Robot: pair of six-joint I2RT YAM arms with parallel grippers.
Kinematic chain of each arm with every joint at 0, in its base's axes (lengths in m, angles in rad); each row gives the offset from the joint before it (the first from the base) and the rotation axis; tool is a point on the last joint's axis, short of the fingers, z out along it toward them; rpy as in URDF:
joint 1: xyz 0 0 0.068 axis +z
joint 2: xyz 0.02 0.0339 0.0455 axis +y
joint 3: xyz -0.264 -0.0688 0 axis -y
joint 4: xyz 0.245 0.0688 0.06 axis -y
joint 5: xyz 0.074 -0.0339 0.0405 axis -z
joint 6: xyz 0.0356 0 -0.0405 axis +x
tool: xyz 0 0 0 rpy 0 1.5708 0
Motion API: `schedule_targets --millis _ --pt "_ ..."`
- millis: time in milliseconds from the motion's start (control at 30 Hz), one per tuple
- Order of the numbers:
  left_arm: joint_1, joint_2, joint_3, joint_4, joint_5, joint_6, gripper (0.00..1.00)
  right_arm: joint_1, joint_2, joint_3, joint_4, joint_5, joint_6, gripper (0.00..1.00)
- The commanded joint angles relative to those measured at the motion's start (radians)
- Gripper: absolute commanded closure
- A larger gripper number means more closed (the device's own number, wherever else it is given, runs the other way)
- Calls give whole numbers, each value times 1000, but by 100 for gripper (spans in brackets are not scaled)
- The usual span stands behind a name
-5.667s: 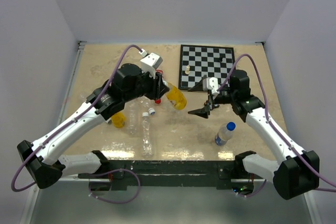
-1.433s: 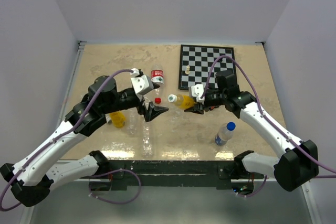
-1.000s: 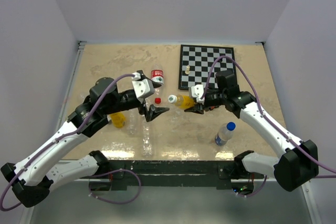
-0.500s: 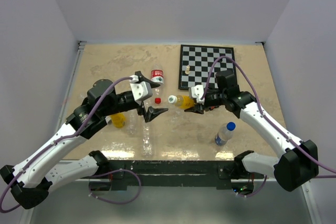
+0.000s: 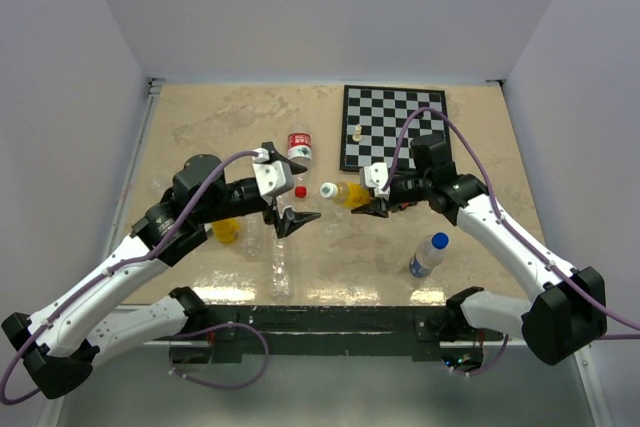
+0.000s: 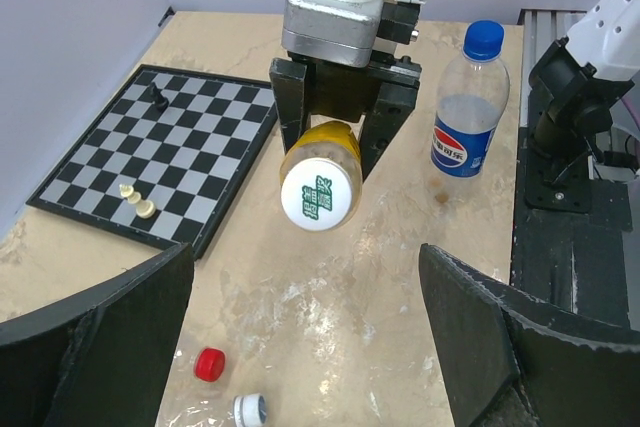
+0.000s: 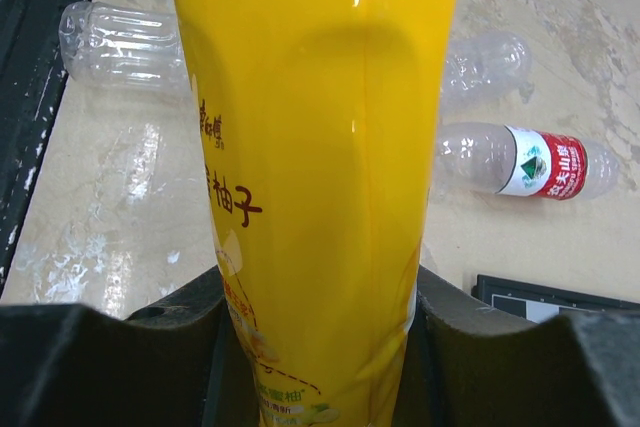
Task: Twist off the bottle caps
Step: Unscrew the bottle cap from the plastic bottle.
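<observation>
My right gripper (image 5: 358, 203) is shut on an orange-yellow bottle (image 5: 344, 190), held lying level above the table. Its white cap (image 5: 328, 189) points at my left gripper (image 5: 292, 199), which stands wide open a short way off with nothing in it. In the left wrist view that cap (image 6: 320, 192) faces me, ahead of my fingers (image 6: 95, 347). In the right wrist view the bottle (image 7: 310, 167) fills the gap between the pads (image 7: 110, 347). A second orange bottle (image 5: 226, 229) lies partly under my left arm. A clear bottle with a blue cap (image 5: 428, 254) stands at the near right.
A red cap (image 5: 300, 191) is below my left gripper, on a red-labelled bottle (image 5: 299, 145) that lies on the table. Two clear unlabelled bottles (image 5: 279, 252) lie at the near middle. A chessboard (image 5: 393, 132) with a few pieces sits at the back right.
Earlier the orange bottle was up at my left gripper; now the right gripper holds it. Over the last second my left wrist shifted slightly; the right arm stayed still.
</observation>
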Motion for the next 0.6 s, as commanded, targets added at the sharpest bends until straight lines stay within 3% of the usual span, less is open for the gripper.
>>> schedule_targets --millis 0,567 --pt "3 -17 -3 59 20 16 2 -1 -27 33 -9 -14 -16 100" --pt "3 60 -21 176 110 46 2 -1 -24 36 -25 -20 -30 100"
